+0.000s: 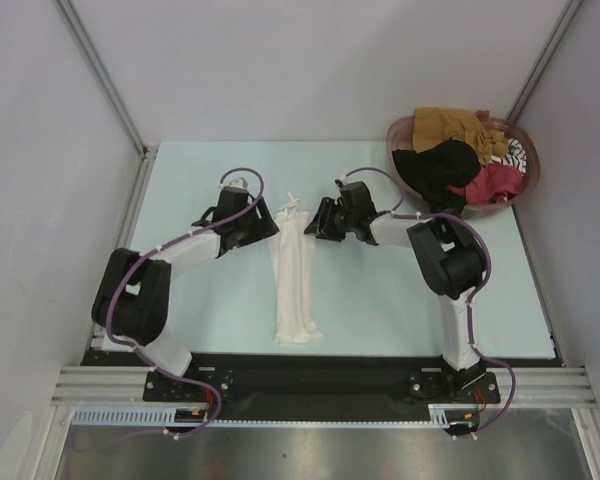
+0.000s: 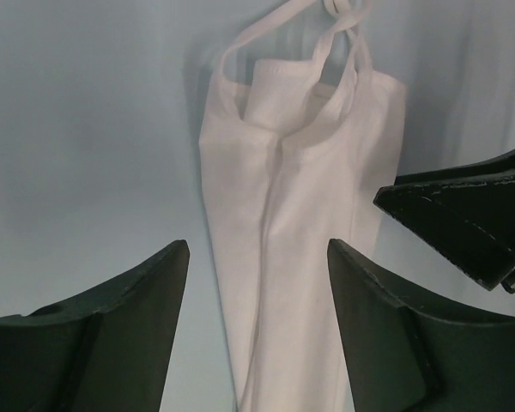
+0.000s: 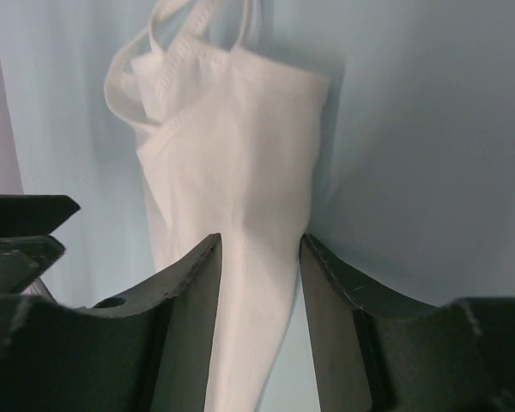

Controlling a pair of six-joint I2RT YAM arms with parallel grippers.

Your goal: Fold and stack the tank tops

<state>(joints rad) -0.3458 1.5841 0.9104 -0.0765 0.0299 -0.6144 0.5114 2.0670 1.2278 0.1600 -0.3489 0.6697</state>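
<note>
A white tank top (image 1: pixel 295 275) lies on the pale blue table (image 1: pixel 210 300), folded lengthwise into a narrow strip, straps at the far end. My left gripper (image 1: pixel 270 225) is at its upper left edge and my right gripper (image 1: pixel 315 222) at its upper right edge. In the left wrist view the left gripper (image 2: pixel 257 245) is open, fingers apart over the white tank top (image 2: pixel 300 215). In the right wrist view the right gripper (image 3: pixel 259 239) is open, straddling the right part of the white tank top (image 3: pixel 232 154). Whether either gripper touches the cloth I cannot tell.
A round reddish-brown basket (image 1: pixel 392 140) at the back right holds a heap of tank tops: mustard (image 1: pixel 450 122), black (image 1: pixel 435 165), red (image 1: pixel 495 182) and striped (image 1: pixel 515 152). Grey walls close in the table on three sides.
</note>
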